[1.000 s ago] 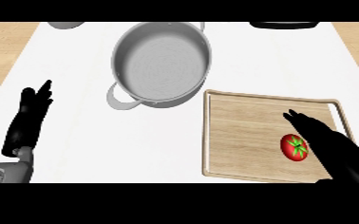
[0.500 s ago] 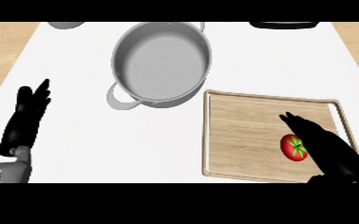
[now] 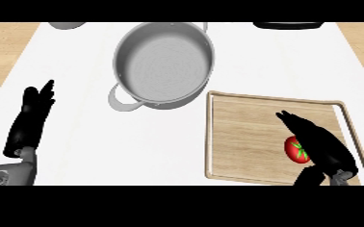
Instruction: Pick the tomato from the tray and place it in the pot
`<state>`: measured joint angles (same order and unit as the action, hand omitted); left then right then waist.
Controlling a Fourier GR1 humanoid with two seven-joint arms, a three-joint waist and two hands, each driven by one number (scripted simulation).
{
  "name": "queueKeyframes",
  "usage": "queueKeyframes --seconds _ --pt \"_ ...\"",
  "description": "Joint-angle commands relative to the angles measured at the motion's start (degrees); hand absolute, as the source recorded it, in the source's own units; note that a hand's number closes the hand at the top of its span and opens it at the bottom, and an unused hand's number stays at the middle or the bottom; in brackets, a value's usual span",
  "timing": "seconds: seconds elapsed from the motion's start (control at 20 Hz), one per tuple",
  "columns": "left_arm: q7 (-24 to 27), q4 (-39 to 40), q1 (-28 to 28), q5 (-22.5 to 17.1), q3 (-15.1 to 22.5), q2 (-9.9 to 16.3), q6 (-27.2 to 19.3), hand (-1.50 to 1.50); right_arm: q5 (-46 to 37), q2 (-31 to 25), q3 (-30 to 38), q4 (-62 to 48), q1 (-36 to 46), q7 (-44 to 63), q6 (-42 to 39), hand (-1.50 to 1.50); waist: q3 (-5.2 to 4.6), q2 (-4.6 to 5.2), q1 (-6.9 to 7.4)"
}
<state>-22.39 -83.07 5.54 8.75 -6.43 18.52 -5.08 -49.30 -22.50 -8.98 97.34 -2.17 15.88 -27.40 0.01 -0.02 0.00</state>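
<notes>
Head view: the white tabletop has a wooden tray near its front right corner. A red tomato with a green top lies on the tray, near the tray's right side. The right hand is over the tomato and hides part of it. Its fingers are straight and close together, pointing to the far left. The thumb is low down by the tray's front edge. The fingers are not curled round the tomato.

A big grey pot stands near the middle of the tabletop, toward the far edge. It sits just beside the tray's far left corner, a little apart from it. One handle sticks out at its near left side.

The left hand rests by the left edge of the tabletop, open, fingers straight and pointing up toward the far edge. It holds nothing.

At the far edge there is part of a grey round thing on the left and part of a dark thing on the right. I cannot tell what they are.
</notes>
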Motion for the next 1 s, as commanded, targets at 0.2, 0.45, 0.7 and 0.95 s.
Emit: queueKeyframes --seconds 0.2,0.45,0.7,0.95 --pt "-5.8 -6.63 -0.66 0.22 -1.59 -0.18 2.84 0.0 -3.75 1.66 1.33 -7.04 0.15 -5.63 3.78 -1.5 0.01 -0.01 0.04" --pt "2.73 4.26 2.06 1.65 -3.33 -0.83 2.13 0.0 -2.83 2.01 3.52 -7.26 4.3 -8.3 3.09 1.5 -0.01 0.06 -0.02" --pt "0.02 -2.15 -0.85 1.6 -2.95 -1.55 2.52 0.0 -9.32 2.17 0.65 -7.95 3.52 -11.51 10.44 1.5 0.01 -0.01 0.17" --pt "-1.31 -3.39 -1.73 2.9 -2.25 -2.67 2.57 0.0 -10.82 2.26 1.01 -1.8 3.21 -10.64 8.73 1.5 0.0 -0.04 0.07"
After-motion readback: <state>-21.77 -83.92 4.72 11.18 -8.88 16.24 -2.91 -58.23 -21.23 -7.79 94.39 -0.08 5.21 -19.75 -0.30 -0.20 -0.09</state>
